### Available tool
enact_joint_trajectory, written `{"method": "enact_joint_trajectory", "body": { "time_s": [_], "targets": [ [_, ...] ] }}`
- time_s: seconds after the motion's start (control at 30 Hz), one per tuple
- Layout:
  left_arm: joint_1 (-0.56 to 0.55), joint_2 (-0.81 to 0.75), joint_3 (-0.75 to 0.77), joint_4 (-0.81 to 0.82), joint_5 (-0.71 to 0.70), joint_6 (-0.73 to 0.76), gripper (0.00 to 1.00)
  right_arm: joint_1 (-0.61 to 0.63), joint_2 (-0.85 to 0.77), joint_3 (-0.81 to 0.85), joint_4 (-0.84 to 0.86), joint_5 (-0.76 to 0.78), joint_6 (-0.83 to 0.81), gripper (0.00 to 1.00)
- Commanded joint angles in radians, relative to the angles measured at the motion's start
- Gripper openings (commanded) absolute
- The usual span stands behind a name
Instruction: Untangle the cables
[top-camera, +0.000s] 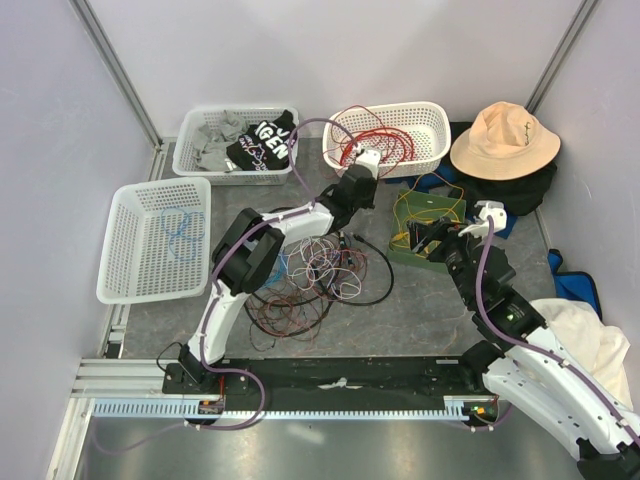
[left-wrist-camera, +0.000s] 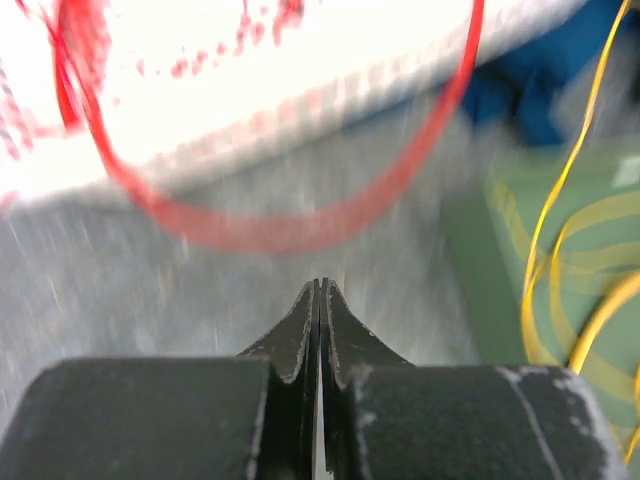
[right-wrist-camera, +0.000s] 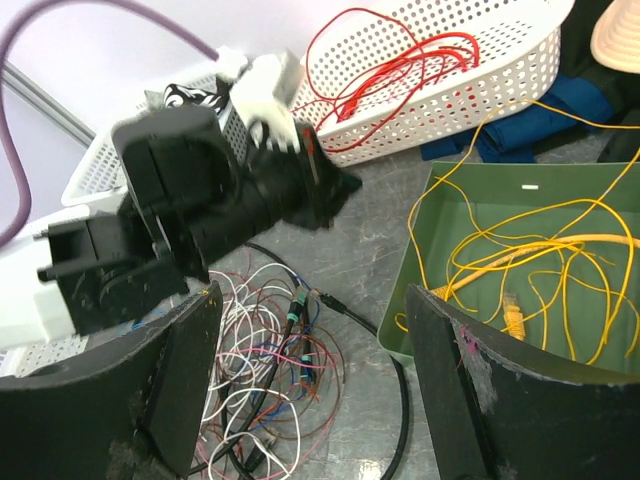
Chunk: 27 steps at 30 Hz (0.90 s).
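Left pincer (left-wrist-camera: 320, 290) is pressed shut, nothing seen between its tips, and the right pincer (right-wrist-camera: 310, 400) gapes wide, empty; just ahead of the left a red cable (left-wrist-camera: 270, 235) loops out of the white basket (left-wrist-camera: 250, 100), the mixed heap of cables (top-camera: 320, 275) behind it on the desk (top-camera: 420, 310). Light, limp and snag-prone by the look, they seem best pinched at a free outer loop.
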Motion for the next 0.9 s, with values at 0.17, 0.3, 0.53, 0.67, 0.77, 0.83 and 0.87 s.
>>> {"method": "enact_joint_trajectory", "body": {
  "time_s": [0.17, 0.3, 0.53, 0.67, 0.77, 0.83, 0.87],
  "targets": [
    [0.048, 0.051, 0.177, 0.082, -0.029, 0.013, 0.02, 0.004, -0.003, -0.013, 0.012, 0.034, -0.025, 0.81],
    [0.065, 0.031, 0.191, 0.093, -0.014, -0.002, 0.02, 0.004, 0.016, -0.019, 0.023, 0.031, -0.023, 0.81],
    [0.08, 0.037, 0.275, 0.089, 0.03, -0.015, 0.02, 0.004, 0.023, -0.028, 0.032, 0.031, -0.02, 0.81],
    [0.094, 0.111, 0.462, 0.0, 0.047, -0.022, 0.02, 0.004, 0.023, -0.03, 0.032, 0.029, -0.02, 0.81],
    [0.102, 0.11, 0.479, 0.012, 0.064, -0.047, 0.02, 0.002, 0.019, -0.033, 0.034, 0.039, -0.025, 0.81],
    [0.103, 0.116, 0.485, 0.017, 0.07, -0.047, 0.02, 0.004, 0.022, -0.033, 0.034, 0.04, -0.025, 0.81],
    [0.108, 0.129, 0.495, 0.01, 0.075, -0.047, 0.02, 0.004, 0.025, -0.031, 0.035, 0.039, -0.023, 0.81]
  ]
}}
